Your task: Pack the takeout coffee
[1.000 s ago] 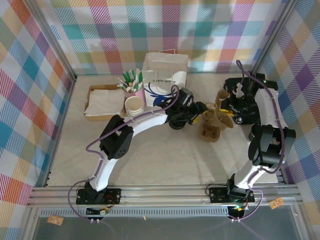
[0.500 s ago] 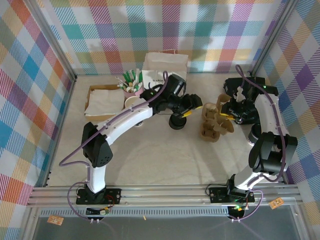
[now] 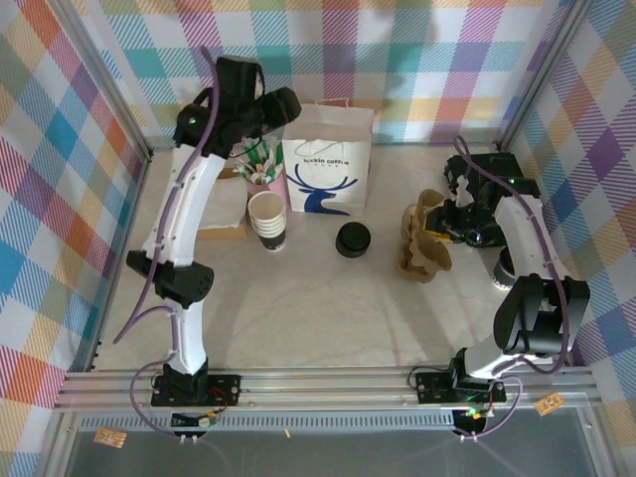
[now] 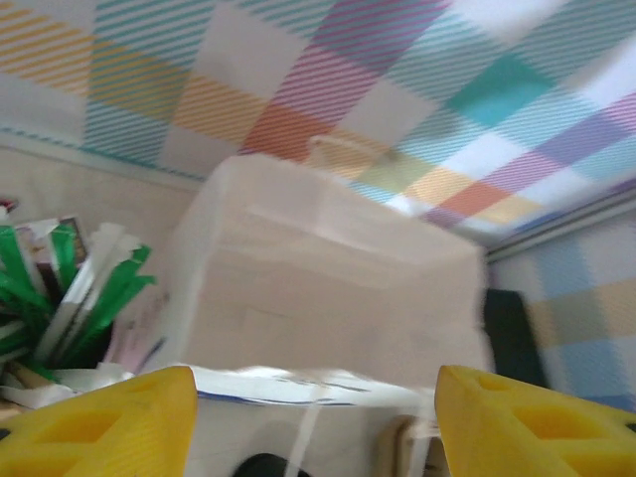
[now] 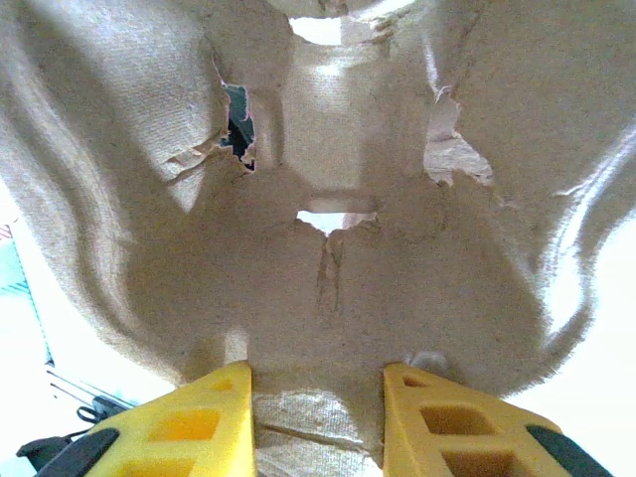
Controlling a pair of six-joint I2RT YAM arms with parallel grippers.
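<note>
Left gripper (image 4: 318,427) spread, empty, above white paper bag with blue logo (image 3: 328,149); right gripper (image 5: 318,427) pinching brown moulded-pulp cup carrier (image 5: 328,248), best held level and steady.

- White paper bag (image 3: 328,164), standing near the far edge of the table (image 3: 298,298): small black lettering on its front reads "luckin coffee".
- Below that lettering: a blue deer-head logo.

Top cam overhead, whole table (image 3: 328,328); L wrist faces bag (image 4: 328,288), R wrist close on carrier (image 5: 328,199).
</note>
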